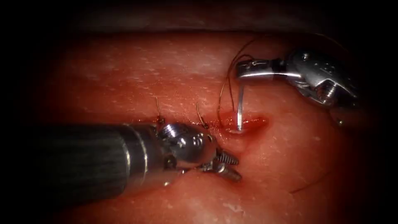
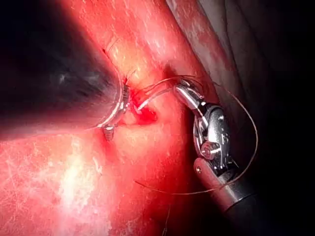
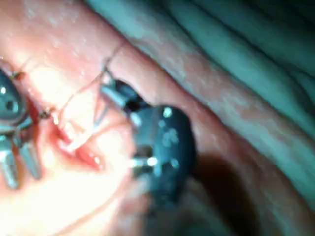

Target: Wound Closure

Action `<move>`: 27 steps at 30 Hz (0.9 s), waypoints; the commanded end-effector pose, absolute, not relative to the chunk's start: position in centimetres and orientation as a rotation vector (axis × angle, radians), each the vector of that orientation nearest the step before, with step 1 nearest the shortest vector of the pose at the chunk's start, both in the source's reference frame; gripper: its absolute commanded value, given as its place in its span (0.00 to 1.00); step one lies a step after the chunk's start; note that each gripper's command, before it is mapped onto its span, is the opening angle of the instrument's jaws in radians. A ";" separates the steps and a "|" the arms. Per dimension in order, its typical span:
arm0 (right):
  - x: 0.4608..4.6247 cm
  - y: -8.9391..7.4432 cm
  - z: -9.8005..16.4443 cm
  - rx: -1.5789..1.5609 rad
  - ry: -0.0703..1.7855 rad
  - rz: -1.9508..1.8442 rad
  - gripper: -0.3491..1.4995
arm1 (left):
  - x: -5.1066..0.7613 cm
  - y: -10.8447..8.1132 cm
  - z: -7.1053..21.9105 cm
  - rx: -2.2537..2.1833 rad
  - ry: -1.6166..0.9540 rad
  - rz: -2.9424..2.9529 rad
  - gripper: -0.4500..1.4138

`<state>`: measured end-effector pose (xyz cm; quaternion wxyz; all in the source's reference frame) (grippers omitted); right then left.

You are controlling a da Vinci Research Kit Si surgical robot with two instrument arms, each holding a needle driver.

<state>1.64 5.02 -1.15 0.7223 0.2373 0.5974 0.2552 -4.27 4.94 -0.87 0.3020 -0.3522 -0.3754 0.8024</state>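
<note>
The tissue carries a cut that runs across the view, wet with red fluid at its open right end. My right tool hovers above that end, its jaws shut on the back end of the curved needle. The needle hangs down with its tip in the tissue at the open right end of the cut. Dark thread loops from the needle's held end. My left tool lies on the tissue just below the cut, jaws open and holding nothing. The left wrist view has the needle arching from the right tool into the cut.
Two earlier stitches with short cut ends of thread stand on the closed left part of the cut. A long thread tail sweeps around the right tool's wrist. The left tool's shaft covers the lower left tissue.
</note>
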 end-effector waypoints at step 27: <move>1.80 4.7 -1.1 0.891 1.176 0.741 0.00 | -4.21 5.0 -0.8 -0.936 -0.998 2.135 0.30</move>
